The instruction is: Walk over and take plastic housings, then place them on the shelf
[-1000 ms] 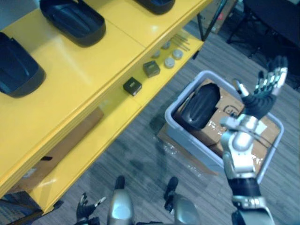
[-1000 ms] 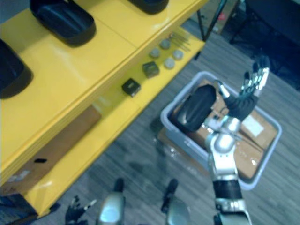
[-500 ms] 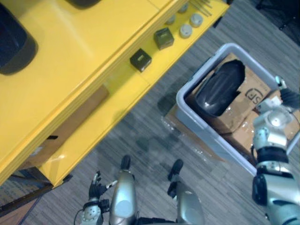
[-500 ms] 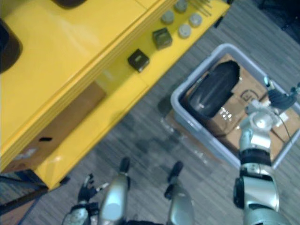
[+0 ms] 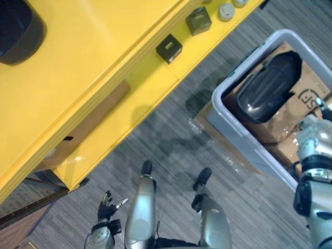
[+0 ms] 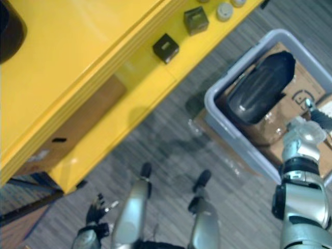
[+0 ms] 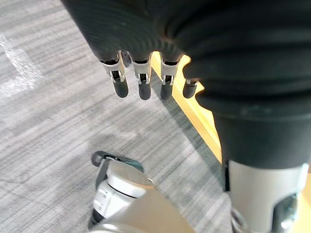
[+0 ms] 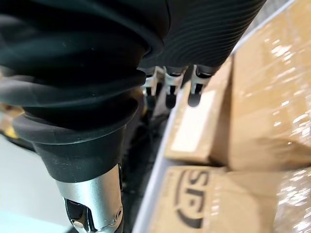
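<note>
Because that side has nothing to carry yet, the left hand point(image 5: 106, 209) hangs low at the near left, its black fingers point(image 7: 141, 83) straight and loose over the grey striped carpet floor point(image 5: 171, 150), holding nothing. Beyond it, across the left and far part of the scene, runs the glossy yellow shelf point(image 5: 93, 57). A black plastic housing point(image 5: 18, 28) lies flat at its far left corner, well back from the edge, where it should rest steady. The shelf's lower yellow board point(image 5: 129, 122) juts out nearer the robot. Farther right along it sit two small dark square boxes point(image 5: 169, 47) and, past them, a few grey round discs point(image 5: 226, 11), each apart from the next. Right of the shelf, on the floor, stands the pale grey plastic bin point(image 5: 228, 122), packed with brown cardboard boxes point(image 5: 307, 94). These raise the glossy black domed housing point(image 5: 270, 85) close to the rim, rounded back up and lying along the bin's far left side, so it looks easy to take from above. At the right edge the right hand point(image 6: 320, 120) reaches over the bin's near right part. Its fingers point(image 8: 169, 92) point nearly level beside a box at the bin's rim, straight and empty, apart from the domed housing. The pick seems to be the step in hand. That hand would have to shift left and farther out, and the smooth curved shell may slip unless it is grasped wide across its body.
</note>
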You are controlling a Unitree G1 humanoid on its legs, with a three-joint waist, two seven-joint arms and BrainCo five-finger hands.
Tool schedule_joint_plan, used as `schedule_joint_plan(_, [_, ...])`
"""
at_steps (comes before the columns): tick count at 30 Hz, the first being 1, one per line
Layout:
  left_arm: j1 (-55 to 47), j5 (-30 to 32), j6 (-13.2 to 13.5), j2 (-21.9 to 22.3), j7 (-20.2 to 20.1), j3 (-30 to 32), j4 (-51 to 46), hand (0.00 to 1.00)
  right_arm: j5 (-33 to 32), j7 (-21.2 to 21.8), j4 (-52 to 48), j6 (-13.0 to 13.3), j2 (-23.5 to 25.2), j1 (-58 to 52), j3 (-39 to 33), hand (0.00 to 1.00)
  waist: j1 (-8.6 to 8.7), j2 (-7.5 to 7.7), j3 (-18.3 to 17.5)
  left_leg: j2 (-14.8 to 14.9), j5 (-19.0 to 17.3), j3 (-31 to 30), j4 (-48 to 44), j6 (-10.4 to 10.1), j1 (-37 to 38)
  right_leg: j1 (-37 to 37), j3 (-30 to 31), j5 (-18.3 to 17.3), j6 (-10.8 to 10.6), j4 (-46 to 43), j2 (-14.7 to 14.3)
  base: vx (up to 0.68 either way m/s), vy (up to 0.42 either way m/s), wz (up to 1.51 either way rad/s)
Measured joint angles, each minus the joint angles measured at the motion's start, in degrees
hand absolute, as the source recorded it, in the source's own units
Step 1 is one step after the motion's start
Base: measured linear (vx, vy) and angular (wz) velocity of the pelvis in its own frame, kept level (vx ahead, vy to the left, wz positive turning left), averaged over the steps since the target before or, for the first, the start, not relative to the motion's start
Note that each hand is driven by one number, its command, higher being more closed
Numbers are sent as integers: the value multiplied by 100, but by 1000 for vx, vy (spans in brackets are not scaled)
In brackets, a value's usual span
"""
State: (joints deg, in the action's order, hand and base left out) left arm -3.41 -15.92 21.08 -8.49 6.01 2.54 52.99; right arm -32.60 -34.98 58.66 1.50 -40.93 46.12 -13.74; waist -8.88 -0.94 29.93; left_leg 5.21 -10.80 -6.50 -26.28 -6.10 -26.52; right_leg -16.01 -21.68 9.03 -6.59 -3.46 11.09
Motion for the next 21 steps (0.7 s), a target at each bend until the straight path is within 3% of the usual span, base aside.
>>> schedule_joint_plan(9, [138, -274, 16, 57, -147, -132, 24, 0, -28, 394, 440, -11, -186, 92, 46, 0, -4, -211, 46, -28, 23, -65, 5, 2, -145, -116, -42, 0, 0, -17, 12, -4, 3, 2])
schedule_joint_plan(14, [138, -406, 14, 78, -279, -159, 87, 0, 48, 514, 485, -2, -269, 314, 126, 0, -39, -251, 37, -60, 94, -76, 74, 1, -175, -196, -52, -2, 1, -64, 54, -10, 1, 2])
schedule_joint_plan(18, [148, -409, 15, 204, -282, -166, 233, 0, 289, 625, 463, 121, -600, 438, 453, 0, -142, -472, 54, -107, 110, -113, 70, 24, -233, -212, -101, -3, 0, -94, 99, -38, 19, 7])
schedule_joint_plan(21, [147, -433, 32, 210, -284, -233, 249, 0, 520, 524, 412, 234, -627, 525, 584, 0, -160, -543, 57, -132, 150, -201, 98, 7, -292, -235, -179, -4, 0, -95, 104, -36, -9, 13])
